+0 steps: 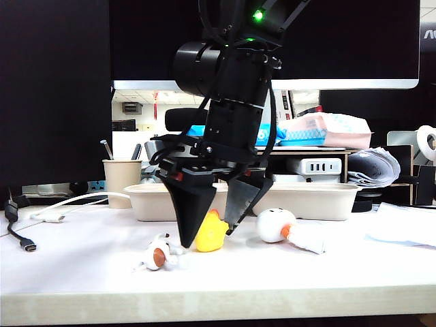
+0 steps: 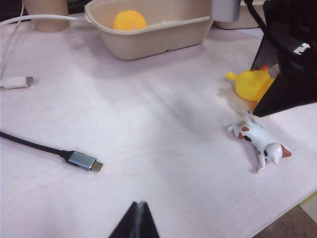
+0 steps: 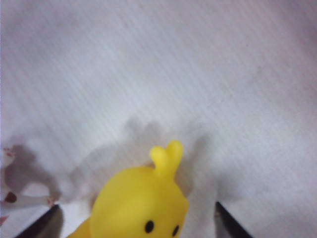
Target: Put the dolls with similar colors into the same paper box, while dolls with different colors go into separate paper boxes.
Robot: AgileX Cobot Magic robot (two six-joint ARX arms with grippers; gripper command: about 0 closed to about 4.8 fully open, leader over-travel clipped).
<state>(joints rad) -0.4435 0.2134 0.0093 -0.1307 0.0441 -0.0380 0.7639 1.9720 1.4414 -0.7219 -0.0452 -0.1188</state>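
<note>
In the exterior view, the right gripper (image 1: 210,235) is seen lowered over the bench (image 1: 82,272), near the middle of its front edge. Its two dark fingers are spread, one on each side of the duck (image 1: 212,231); contact with the duck cannot be judged. A spotted doll (image 1: 159,255) lies just left of the duck, closer to the front edge. A white doll (image 1: 275,224) with an orange beak lies to the right of the duck. Behind them, towards the back edge, two boxes are set side by side: the left box (image 1: 153,200) and the right box (image 1: 313,199). A cup (image 1: 121,178) stands at the back left, and cables (image 1: 24,240) lie near the left edge.

In the left wrist view, only the tips of the left gripper (image 2: 137,221) are shown, pressed together, above bare bench near a cable plug (image 2: 84,161). A round yellow doll (image 2: 130,21) is seen inside the nearer box (image 2: 148,42). The duck (image 2: 251,84) and the spotted doll (image 2: 260,140) lie well apart from this gripper, beside the dark finger (image 2: 290,84) of the other arm.

In the right wrist view, the duck (image 3: 141,206) is shown between the spread fingertips (image 3: 39,225) of the right gripper (image 3: 133,223), with gaps visible at both sides. A part of the spotted doll (image 3: 10,198) is visible at the edge.
</note>
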